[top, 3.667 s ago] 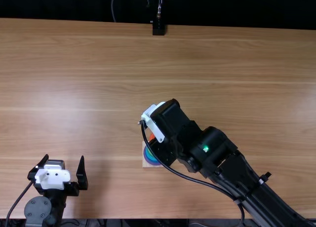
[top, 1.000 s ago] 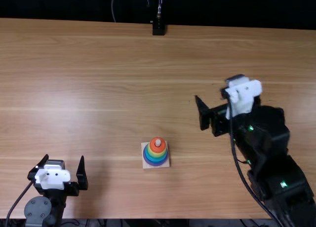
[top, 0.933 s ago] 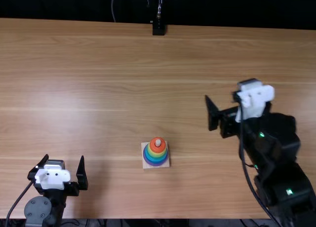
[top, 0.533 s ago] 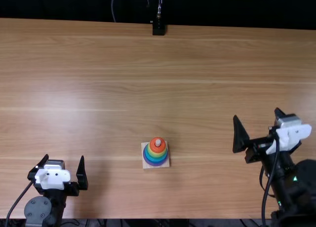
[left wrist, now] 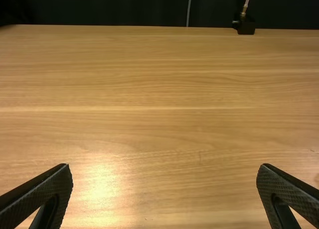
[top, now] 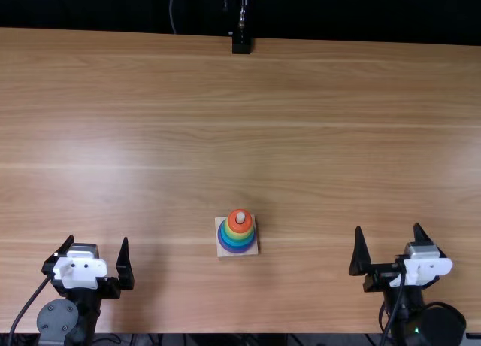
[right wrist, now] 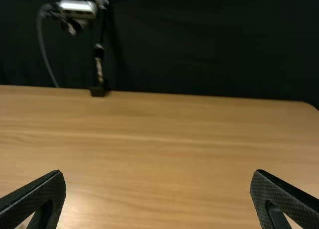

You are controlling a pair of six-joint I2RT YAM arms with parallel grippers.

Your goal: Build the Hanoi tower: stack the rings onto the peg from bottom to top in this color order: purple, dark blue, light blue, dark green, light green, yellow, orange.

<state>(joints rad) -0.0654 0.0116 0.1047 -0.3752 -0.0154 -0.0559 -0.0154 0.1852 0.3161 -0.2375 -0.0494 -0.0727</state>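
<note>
In the top view my left gripper (top: 98,244) is open at the near left of the table, well apart from the tower. My right gripper (top: 388,233) is open too, raised at the near right, with nothing between its fingers. Between the two arms, rings are stacked on a peg (top: 240,217) with a square light base (top: 251,250). From the top I see an orange ring (top: 235,226), then yellow, green and blue shades, and a purple ring (top: 239,251) lowest. Wide-spread fingers show for the left gripper (left wrist: 164,167) and the right gripper (right wrist: 155,171) in their wrist views.
The wooden table (top: 188,120) spreads around the tower. At its far edge stands a black clamp mount (top: 241,44) carrying a camera, also seen as a mount (right wrist: 99,90) in the right wrist view. A dark curtain (right wrist: 209,50) hangs behind.
My right gripper was over the tower; it has since moved away to the right and back toward the near edge, uncovering the stacked rings. The left arm and the tower have kept still.
</note>
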